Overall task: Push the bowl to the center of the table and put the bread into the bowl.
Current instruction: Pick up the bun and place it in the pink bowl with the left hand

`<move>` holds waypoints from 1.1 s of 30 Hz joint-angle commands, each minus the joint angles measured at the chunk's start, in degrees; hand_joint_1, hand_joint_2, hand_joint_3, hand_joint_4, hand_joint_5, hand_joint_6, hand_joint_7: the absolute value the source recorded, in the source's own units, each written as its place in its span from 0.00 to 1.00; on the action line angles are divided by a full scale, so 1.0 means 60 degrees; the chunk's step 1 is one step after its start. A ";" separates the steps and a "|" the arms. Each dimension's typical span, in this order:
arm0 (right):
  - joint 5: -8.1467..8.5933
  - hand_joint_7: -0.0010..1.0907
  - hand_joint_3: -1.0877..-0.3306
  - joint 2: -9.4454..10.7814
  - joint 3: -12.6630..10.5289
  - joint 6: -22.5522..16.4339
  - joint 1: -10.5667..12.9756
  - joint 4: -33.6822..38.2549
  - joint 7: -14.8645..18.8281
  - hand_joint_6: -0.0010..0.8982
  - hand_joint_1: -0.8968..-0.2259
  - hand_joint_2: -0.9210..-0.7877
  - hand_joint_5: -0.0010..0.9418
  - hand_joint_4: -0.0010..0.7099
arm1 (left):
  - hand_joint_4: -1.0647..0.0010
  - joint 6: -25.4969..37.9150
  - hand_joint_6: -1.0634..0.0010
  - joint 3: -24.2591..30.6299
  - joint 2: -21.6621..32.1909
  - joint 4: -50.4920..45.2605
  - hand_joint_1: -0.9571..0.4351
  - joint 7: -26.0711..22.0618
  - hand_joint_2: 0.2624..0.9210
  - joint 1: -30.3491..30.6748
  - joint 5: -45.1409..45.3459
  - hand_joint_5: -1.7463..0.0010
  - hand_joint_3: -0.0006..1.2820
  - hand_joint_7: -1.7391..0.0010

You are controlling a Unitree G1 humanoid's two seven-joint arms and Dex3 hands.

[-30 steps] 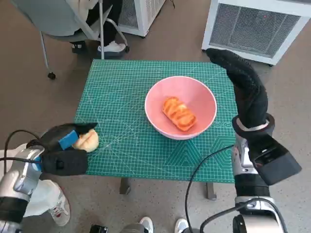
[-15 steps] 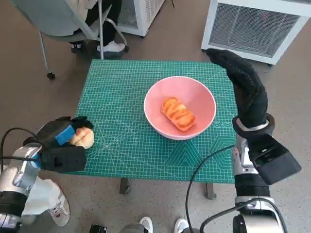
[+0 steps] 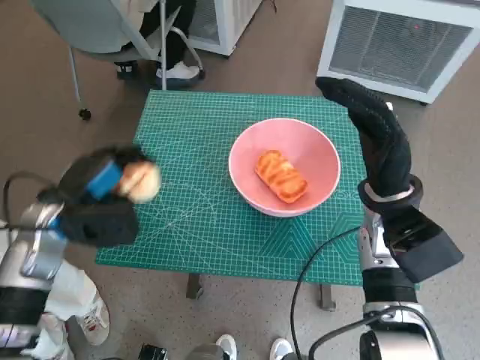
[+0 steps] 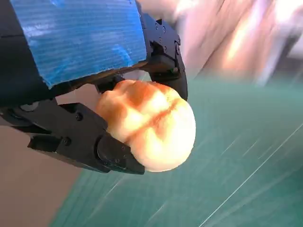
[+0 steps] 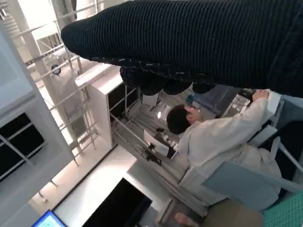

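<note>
Lifting since a moment ago, our left hand (image 3: 101,196) grips a bread roll (image 3: 140,181) above the surface (image 3: 195,142); rightward, the pink bowl (image 3: 283,166) holds another bread (image 3: 280,175), beside our raised, empty, straight-fingered right hand (image 3: 373,127).

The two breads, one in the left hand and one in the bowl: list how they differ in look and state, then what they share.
The bread in the bowl is long, orange and striped; the bread in the left hand is rounder and paler, with browned creases. The first lies in the pink bowl; the second is gripped by the left hand above the mat's left part. Both are bread.
</note>
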 commanded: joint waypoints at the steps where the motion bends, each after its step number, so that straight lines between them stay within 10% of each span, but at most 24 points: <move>1: 0.0067 0.64 0.40 -0.0084 -0.0030 -0.0051 -0.0045 0.0169 0.0130 0.00 0.43 0.00 0.05 0.44 | 0.37 0.0218 0.47 -0.0159 -0.0901 -0.0674 0.69 0.0012 1.00 -0.0939 -0.0193 0.33 0.08 0.28; 25: 0.0087 0.64 0.40 -0.0212 -0.0130 -0.0272 0.0045 0.0192 0.0289 0.00 0.44 0.00 0.06 0.44 | 0.37 -0.1090 0.47 -0.1997 -0.4358 0.3815 0.69 0.0805 1.00 -0.4601 0.0334 0.35 0.08 0.27; 29: 0.0039 0.64 0.40 -0.0229 -0.0144 -0.0273 0.0071 0.0152 0.0227 0.00 0.44 0.00 0.06 0.44 | 0.53 -0.0982 0.59 -0.2214 -0.4581 0.4500 0.69 0.0465 1.00 -0.4770 0.0343 0.25 0.18 0.19; 33: -0.0017 0.64 0.40 -0.0213 -0.0151 -0.0269 0.0105 0.0064 0.0139 0.00 0.45 0.00 0.06 0.44 | 0.85 -0.0097 0.88 -0.2448 -0.4639 0.4680 0.57 -0.0718 0.93 -0.4970 0.0306 0.76 0.13 0.55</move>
